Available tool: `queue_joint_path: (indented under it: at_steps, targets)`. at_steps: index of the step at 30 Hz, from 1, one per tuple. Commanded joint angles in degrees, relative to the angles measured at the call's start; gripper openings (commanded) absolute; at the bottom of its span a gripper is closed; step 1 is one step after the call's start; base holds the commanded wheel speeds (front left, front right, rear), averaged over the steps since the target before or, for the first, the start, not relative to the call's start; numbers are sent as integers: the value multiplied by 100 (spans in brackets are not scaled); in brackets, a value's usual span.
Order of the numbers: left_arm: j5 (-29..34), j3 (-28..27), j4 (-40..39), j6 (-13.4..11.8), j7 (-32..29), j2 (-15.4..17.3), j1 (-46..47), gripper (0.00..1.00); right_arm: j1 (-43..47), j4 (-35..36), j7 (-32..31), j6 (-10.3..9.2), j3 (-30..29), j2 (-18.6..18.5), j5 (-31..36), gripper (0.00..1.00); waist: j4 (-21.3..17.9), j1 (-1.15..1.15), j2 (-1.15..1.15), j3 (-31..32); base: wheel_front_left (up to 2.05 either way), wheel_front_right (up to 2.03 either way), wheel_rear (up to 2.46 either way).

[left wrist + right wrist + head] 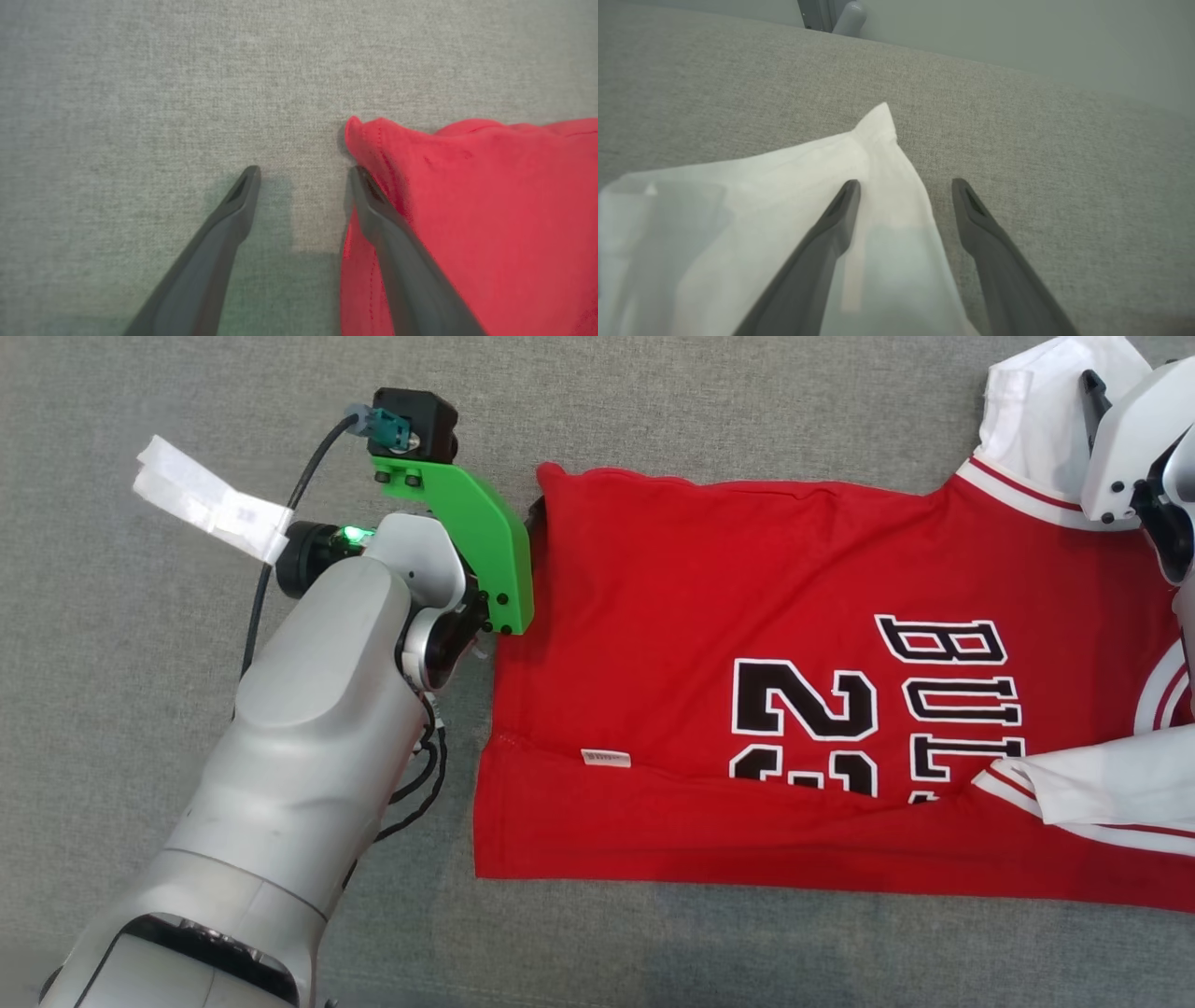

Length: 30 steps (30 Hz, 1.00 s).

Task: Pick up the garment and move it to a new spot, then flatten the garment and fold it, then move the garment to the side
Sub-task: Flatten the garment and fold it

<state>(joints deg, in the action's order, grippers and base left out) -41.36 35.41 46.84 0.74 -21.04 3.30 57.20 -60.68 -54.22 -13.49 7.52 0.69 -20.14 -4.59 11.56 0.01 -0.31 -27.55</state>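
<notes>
Head view suggests the fold step: left gripper [303, 173] and right gripper [906, 185], both open and empty, must next pinch the jersey's [709, 616] edge.

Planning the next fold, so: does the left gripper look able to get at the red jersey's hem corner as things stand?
Probably yes. The left gripper is open, right at the edge of the red jersey. The hem corner lies just ahead of it on the grey cover, with nothing in between.

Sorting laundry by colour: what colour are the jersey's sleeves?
Sleeves are white; best in head view.
</notes>
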Motion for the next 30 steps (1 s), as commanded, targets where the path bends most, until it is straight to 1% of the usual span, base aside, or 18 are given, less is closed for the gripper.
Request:
queue_joint_path:
  at_steps: [1,5,8,10,12,14,18,23,26,28,30]
  targets:
    - [-72,73,30,36,-1,-70,-19,100,-60,-34,32,-7,2,-15,56,100,5,-1,31,-15,0,0,0]
    - [-263,333,-55,-36,70,-51,110,100,-165,-188,173,-7,32,-18,112,100,36,-1,31,-56,0,0,0]
    - [-425,464,-49,-43,119,-51,161,100,-218,-311,273,-7,54,-29,164,100,72,-1,31,-65,0,0,0]
    - [-424,502,40,-88,204,-45,181,100,-194,-412,348,-7,63,14,163,100,101,-1,31,-35,0,0,0]
    - [-378,501,224,-197,391,-27,236,100,-151,-554,450,-7,100,6,147,100,142,-1,31,60,0,0,0]
    - [-387,453,325,-220,518,-26,296,100,-164,-638,484,-7,123,-9,128,100,167,-1,31,129,0,0,0]
    - [-582,370,323,-112,640,-35,391,100,-207,-788,542,-7,165,-53,89,100,205,-1,31,218,0,0,0]
    - [-827,463,131,31,577,-34,394,100,-298,-912,596,-7,232,-52,54,100,219,-1,31,240,0,0,0]
    - [-1147,532,-62,146,480,-34,283,100,-326,-965,612,-7,306,-26,29,100,200,-1,31,222,0,0,0]
    - [-1297,607,-180,156,420,-29,232,100,-387,-990,608,-7,350,-34,1,100,186,-1,31,177,0,0,0]
    - [-1390,707,-227,100,397,-30,198,100,-436,-1010,610,-7,394,-61,-8,100,176,-1,31,128,0,0,0]
